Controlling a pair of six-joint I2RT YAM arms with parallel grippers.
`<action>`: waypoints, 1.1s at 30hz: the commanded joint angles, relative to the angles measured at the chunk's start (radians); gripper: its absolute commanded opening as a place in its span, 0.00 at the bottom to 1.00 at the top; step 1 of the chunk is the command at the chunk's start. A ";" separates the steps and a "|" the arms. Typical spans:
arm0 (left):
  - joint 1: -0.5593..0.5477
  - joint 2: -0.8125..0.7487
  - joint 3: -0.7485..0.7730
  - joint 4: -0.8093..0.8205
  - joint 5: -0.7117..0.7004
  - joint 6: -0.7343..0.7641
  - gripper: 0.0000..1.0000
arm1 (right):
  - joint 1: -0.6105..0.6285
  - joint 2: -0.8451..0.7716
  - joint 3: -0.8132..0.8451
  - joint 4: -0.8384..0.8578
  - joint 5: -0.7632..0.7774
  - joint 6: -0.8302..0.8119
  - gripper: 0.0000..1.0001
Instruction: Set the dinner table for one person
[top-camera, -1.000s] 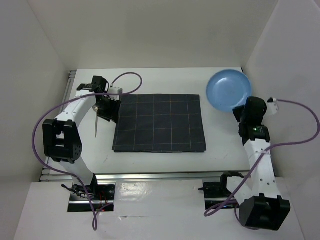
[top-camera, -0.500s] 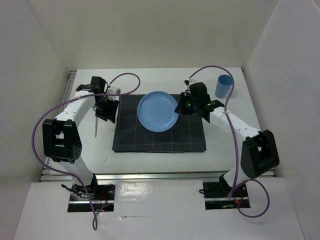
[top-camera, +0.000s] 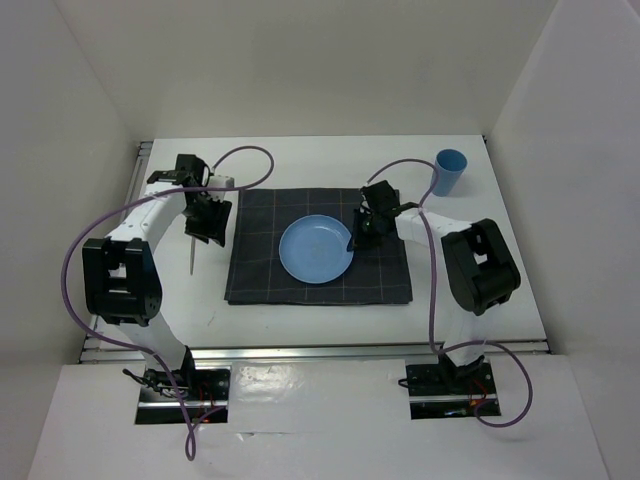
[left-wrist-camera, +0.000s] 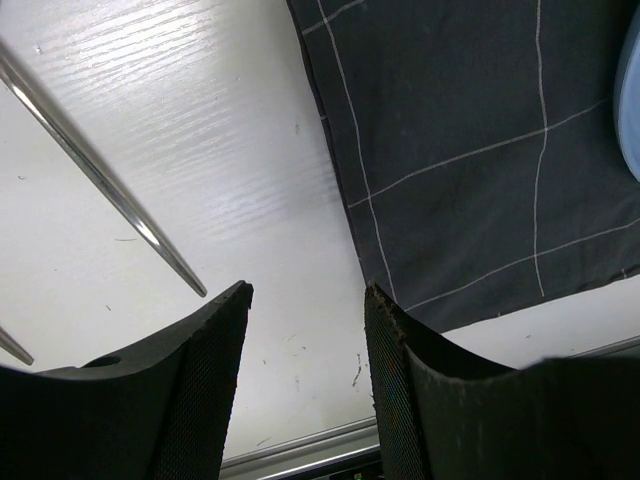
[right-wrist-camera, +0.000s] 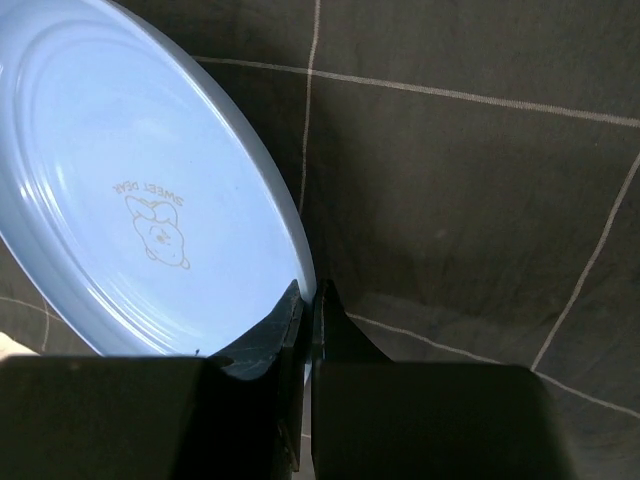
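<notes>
Pinching the right rim of the one round, glossy blue plate (right-wrist-camera: 150, 200), the right gripper (right-wrist-camera: 308, 295) has its jaws nearly together on that edge. The plate lies flat at the middle of the single dark grey checked cloth mat (top-camera: 380, 270). The left gripper (left-wrist-camera: 305, 300) hangs with its jaws apart and empty, just beside the mat's left edge, near two slim shiny metal utensils (left-wrist-camera: 100, 180). One blue cup (top-camera: 450, 172) stands upright at the far right. All of these rest on the smooth white dinner table (top-camera: 300, 160), which has a metal rail along its edge.

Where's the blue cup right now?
In the top view, the blue cup sits on the white table near its far right corner, beyond the checked mat.
</notes>
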 joint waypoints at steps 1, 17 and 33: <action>0.003 -0.016 -0.011 0.007 -0.001 -0.010 0.57 | 0.002 -0.004 0.064 0.019 0.001 0.045 0.00; 0.003 0.143 0.053 0.076 -0.274 0.037 0.60 | 0.002 -0.099 0.113 -0.097 0.147 0.036 0.83; 0.118 0.366 0.216 0.093 -0.262 0.001 0.61 | 0.035 -0.314 0.038 -0.095 0.219 0.036 0.83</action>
